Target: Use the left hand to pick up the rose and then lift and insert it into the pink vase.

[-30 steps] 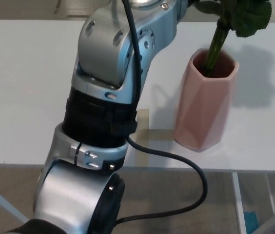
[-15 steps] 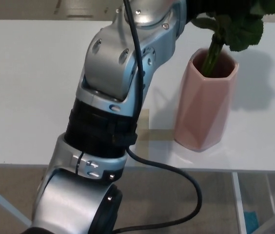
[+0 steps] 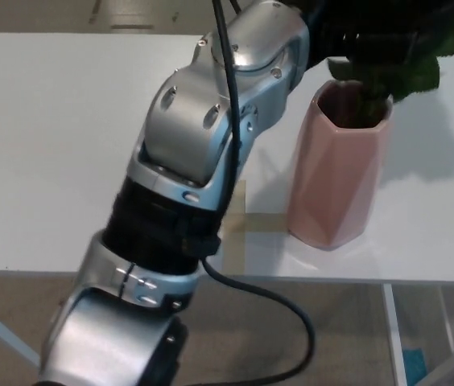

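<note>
Well, starting at the left of my head view, the white worktop lies bare out to its front edge. A patch of pale tan tape is stuck to it near the front, just beside the foot of the vase.

My left arm, silver-shelled with black joint bands, fills the middle of the picture. It rises from the lower left and reaches diagonally up and to the right, elbow low and forearm stretched over the worktop toward the vase. A black cable runs along it and loops below the worktop edge.

The left hand, black and partly cut off by the top edge, sits right above the vase mouth. It is tangled in with the dark foliage, so I cannot tell how its fingers are set or whether it grips the stem. The right hand does not show.

The pink faceted ceramic vase stands upright near the front right of the worktop. The rose's green leaves bunch at and over the rim, and what I see of the stem goes down inside the opening; the bloom is out of frame.

I judge the insertion nearly done. What looks left is letting go and drawing the arm clear without tipping the vase.
</note>
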`<state>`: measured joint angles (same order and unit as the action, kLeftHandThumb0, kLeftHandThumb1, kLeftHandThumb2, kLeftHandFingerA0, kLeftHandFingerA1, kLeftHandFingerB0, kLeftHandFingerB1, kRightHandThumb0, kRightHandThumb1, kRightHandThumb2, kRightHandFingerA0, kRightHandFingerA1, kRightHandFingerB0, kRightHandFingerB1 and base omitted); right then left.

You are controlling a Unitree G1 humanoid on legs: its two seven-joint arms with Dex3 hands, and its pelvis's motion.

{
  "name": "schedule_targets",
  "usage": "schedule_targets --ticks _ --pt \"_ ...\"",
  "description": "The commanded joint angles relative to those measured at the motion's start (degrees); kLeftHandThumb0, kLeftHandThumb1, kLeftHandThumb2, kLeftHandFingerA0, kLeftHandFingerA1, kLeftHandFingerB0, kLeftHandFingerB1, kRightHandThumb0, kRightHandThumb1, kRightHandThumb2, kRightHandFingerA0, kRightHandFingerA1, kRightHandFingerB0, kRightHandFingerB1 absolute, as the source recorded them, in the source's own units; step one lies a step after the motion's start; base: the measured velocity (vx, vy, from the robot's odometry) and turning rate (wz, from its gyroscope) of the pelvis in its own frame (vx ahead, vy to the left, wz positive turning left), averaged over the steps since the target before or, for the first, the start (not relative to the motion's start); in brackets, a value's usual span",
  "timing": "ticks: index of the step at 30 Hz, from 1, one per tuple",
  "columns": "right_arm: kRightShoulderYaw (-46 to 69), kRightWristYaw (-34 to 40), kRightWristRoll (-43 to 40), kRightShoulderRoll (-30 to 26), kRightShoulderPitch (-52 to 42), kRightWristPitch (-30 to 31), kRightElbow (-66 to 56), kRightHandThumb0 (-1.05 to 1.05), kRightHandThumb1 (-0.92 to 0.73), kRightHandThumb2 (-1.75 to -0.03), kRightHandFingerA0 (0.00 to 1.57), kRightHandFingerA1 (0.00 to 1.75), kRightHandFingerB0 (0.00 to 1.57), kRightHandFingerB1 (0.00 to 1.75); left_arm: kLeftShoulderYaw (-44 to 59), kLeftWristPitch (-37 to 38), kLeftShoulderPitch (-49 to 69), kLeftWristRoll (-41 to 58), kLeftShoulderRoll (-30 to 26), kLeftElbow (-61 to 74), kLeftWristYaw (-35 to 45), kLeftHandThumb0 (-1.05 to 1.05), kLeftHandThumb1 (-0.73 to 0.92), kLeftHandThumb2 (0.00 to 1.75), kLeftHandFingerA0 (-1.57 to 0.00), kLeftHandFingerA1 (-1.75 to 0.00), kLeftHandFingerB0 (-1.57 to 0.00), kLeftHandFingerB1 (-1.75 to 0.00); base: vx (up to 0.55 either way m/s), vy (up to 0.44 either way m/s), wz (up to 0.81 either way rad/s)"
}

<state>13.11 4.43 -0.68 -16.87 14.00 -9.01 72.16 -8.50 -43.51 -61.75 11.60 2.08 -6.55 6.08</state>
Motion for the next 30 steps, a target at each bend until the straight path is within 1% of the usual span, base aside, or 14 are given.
schedule_targets --ticks 1,3,4,7,8,11,20,21,23,24,25,26,27,30 --pt "0.5 -0.3 -0.8 0.2 -0.3 0.5 0.1 -0.2 -0.55 -0.55 0.7 0.52 0.6 0.47 -4.3 -4.7 -1.3 2.1 -6.0 0.2 12.7 -0.77 0.43 0.83 0.0 0.0 0.0 -0.01 0.0 0.0 0.0" --pt "0.5 -0.3 -0.8 0.2 -0.3 0.5 0.2 -0.21 -0.55 -0.55 0.7 0.52 0.6 0.47 -4.5 -4.8 -0.9 2.5 -6.4 0.8 13.1 -0.78 0.44 0.83 0.0 0.0 0.0 -0.01 0.0 0.0 0.0" --pt "0.5 -0.3 -0.8 0.2 -0.3 0.5 0.2 -0.21 -0.55 -0.55 0.7 0.52 0.6 0.47 -4.5 -4.9 -0.6 2.6 -6.6 1.0 13.1 -0.85 0.48 0.59 0.0 0.0 0.0 -0.02 0.0 0.0 0.0" --pt "0.6 -0.2 -0.7 0.3 -0.1 0.4 0.2 -0.2 -0.55 -0.55 0.7 0.52 0.6 0.47 -4.1 -4.8 -0.1 3.0 -7.1 0.8 13.8 -0.85 0.5 0.59 0.0 0.0 0.0 -0.01 0.0 0.0 0.0" --pt "0.6 -0.2 -0.8 0.3 0.0 0.5 0.3 -0.2 -0.55 -0.55 0.7 0.52 0.6 0.47 -4.0 -4.9 -0.2 2.9 -7.3 0.4 14.0 -0.85 0.49 0.61 0.0 0.0 0.0 0.0 0.0 0.0 0.0" --pt "0.5 0.1 -0.5 0.2 0.1 0.7 0.3 -0.2 -0.55 -0.55 0.71 0.52 0.6 0.47 -3.9 -5.0 -0.2 2.3 -7.8 0.6 14.8 -0.86 0.49 0.58 0.0 0.0 0.0 0.0 0.0 0.0 0.0" --pt "0.7 -0.2 -0.6 0.2 -0.1 0.8 0.3 -0.2 -0.55 -0.55 0.71 0.52 0.6 0.47 -2.3 -5.1 1.5 2.7 -9.1 2.0 16.8 -0.84 0.48 0.59 0.0 0.0 0.0 -0.01 0.0 0.0 0.0" --pt "0.8 -0.3 -0.7 0.3 -0.1 0.6 0.3 -0.21 -0.55 -0.55 0.71 0.52 0.6 0.47 -2.1 -5.0 1.5 2.7 -9.3 2.3 16.9 -0.78 0.41 0.79 0.0 0.0 0.0 -0.03 0.0 0.0 0.0" --pt "0.9 -0.4 -0.7 0.3 -0.1 0.5 0.3 -0.21 -0.55 -0.55 0.71 0.52 0.6 0.47 -1.8 -5.3 1.3 2.7 -9.4 2.6 17.1 -0.77 0.41 0.79 0.0 0.0 0.0 -0.03 0.0 0.0 0.0" --pt "1.0 -0.4 -0.8 0.3 -0.1 0.5 0.4 -0.21 -0.55 -0.55 0.71 0.52 0.6 0.47 -1.8 -5.2 1.2 2.7 -9.5 2.6 17.3 -0.83 0.5 0.58 0.0 0.0 0.0 -0.05 0.0 0.0 0.0" --pt "1.1 -0.5 -0.8 0.4 -0.1 0.5 0.4 -0.21 -0.55 -0.55 0.71 0.52 0.6 0.47 -1.8 -4.9 1.2 2.6 -9.5 2.6 17.4 -0.83 0.5 0.58 0.0 0.0 0.0 -0.05 0.0 0.0 0.0" --pt "1.1 -0.5 -0.9 0.3 -0.2 0.4 0.3 -0.21 -0.55 -0.55 0.71 0.52 0.6 0.47 -1.6 -5.3 1.2 2.7 -9.4 2.9 17.4 -0.77 0.42 0.8 0.0 0.0 0.0 -0.03 0.0 0.0 0.0" --pt "1.2 -0.4 -0.9 0.4 -0.3 0.4 0.3 -0.21 -0.55 -0.55 0.72 0.52 0.6 0.47 -1.6 -5.2 1.2 2.6 -9.5 3.0 17.4 -0.78 0.44 0.83 0.0 0.0 0.0 -0.01 0.0 0.0 0.0" --pt "1.6 -0.5 -1.2 0.4 -0.4 0.3 0.4 -0.2 -0.55 -0.55 0.72 0.53 0.6 0.47 -0.5 -5.8 0.8 3.3 -9.7 3.4 18.1 -0.78 0.44 0.83 0.0 0.0 0.0 -0.01 0.0 0.0 0.0"
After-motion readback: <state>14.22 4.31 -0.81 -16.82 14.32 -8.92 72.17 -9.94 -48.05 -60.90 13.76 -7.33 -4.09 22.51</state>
